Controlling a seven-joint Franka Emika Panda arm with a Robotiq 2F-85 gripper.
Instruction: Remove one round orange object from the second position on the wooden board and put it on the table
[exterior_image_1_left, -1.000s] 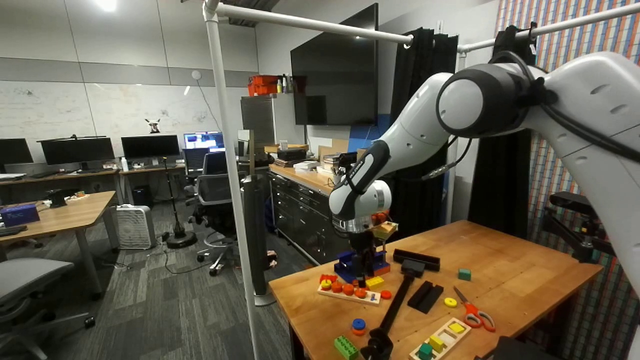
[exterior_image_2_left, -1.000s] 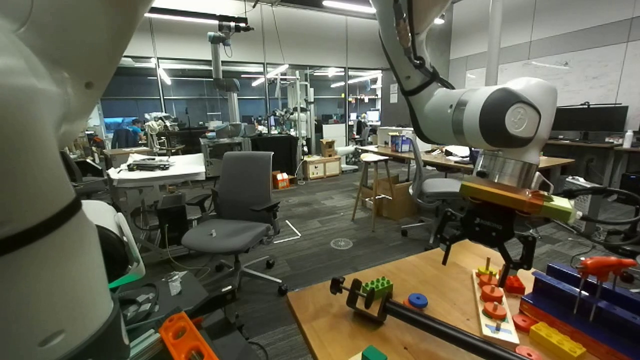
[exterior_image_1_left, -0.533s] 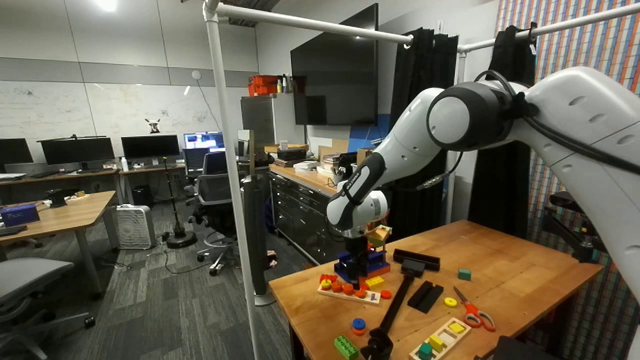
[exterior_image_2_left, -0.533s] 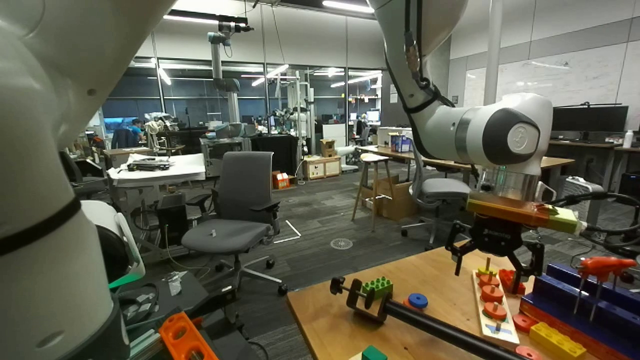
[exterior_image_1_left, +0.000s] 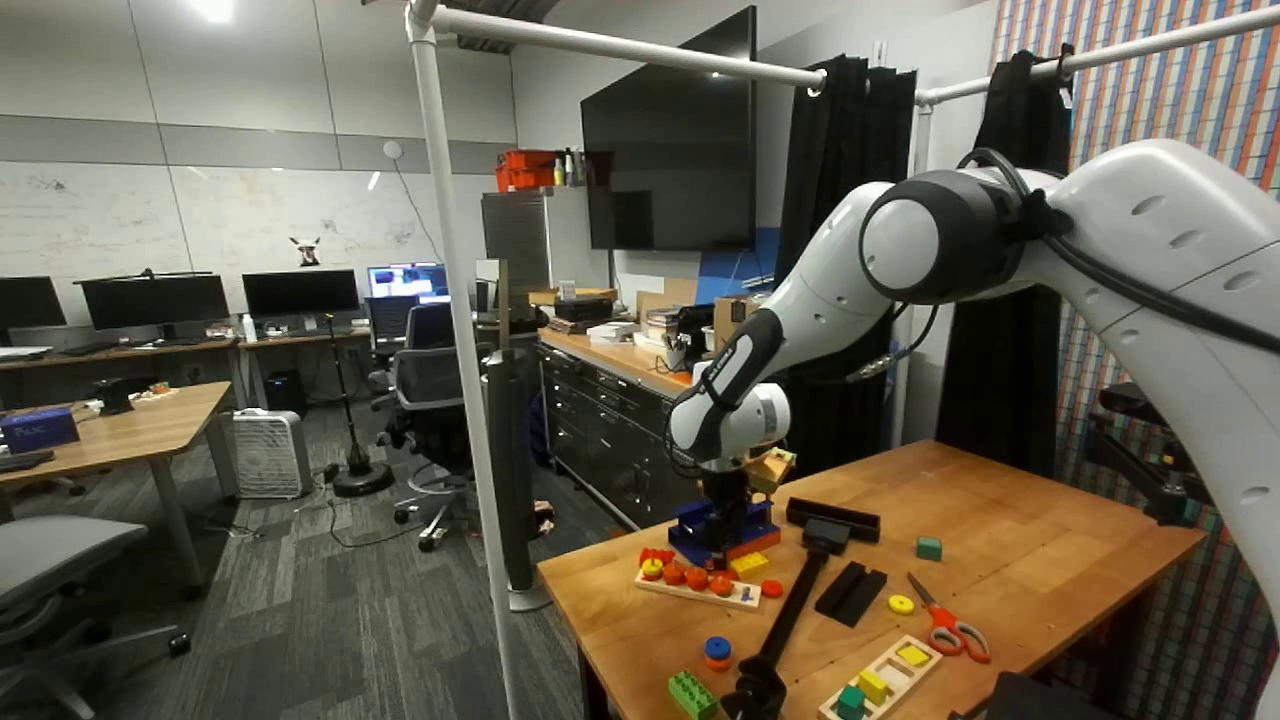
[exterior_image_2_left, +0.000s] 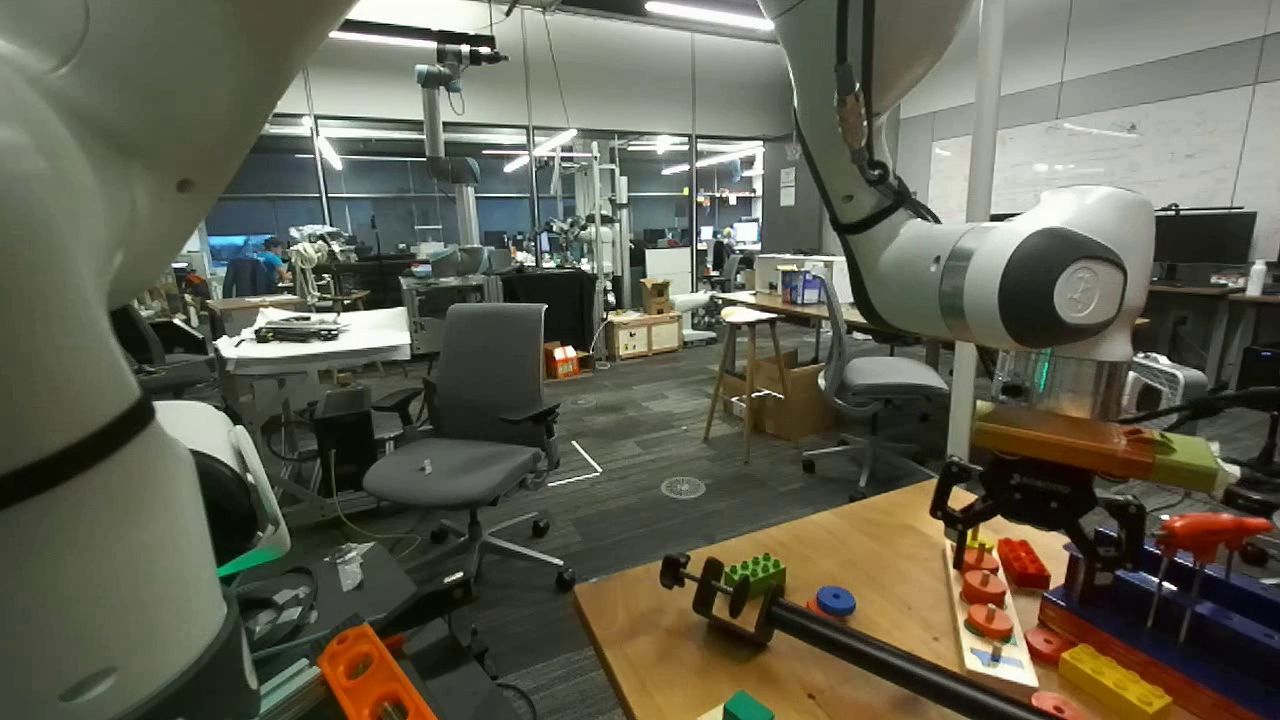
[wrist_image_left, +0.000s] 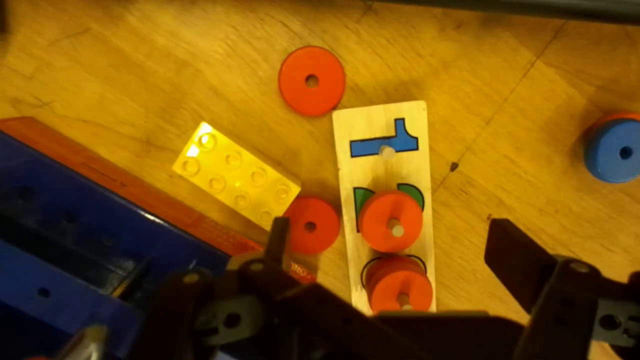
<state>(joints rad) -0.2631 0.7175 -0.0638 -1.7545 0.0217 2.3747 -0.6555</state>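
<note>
The pale wooden board (wrist_image_left: 360, 120) lies on the table (wrist_image_left: 525, 100). A blue 1 with a bare peg marks its first position. On the second peg, over a green 2, sits the round orange object (wrist_image_left: 382, 215), also visible in an exterior view (exterior_image_2_left: 989, 622). A taller orange stack (wrist_image_left: 395, 287) fills the third position, partly hidden by the gripper. My gripper (wrist_image_left: 389, 225) is open and empty above the board, its fingers to either side of the second position in the wrist view. In an exterior view the gripper (exterior_image_2_left: 1028, 580) hangs above the board, near the blue holder.
Loose orange discs (wrist_image_left: 325, 95) and a yellow brick (wrist_image_left: 235, 172) lie beside the board. A blue holder with an orange base (exterior_image_2_left: 1150, 610) stands close by. A red brick (exterior_image_2_left: 1023, 563), black clamp bar (exterior_image_2_left: 870, 655), blue disc (exterior_image_2_left: 836, 600) and scissors (exterior_image_1_left: 950, 620) lie on the table.
The gripper has come down and shifted toward the blue holder, staying open. The board and its orange pieces have not moved.
</note>
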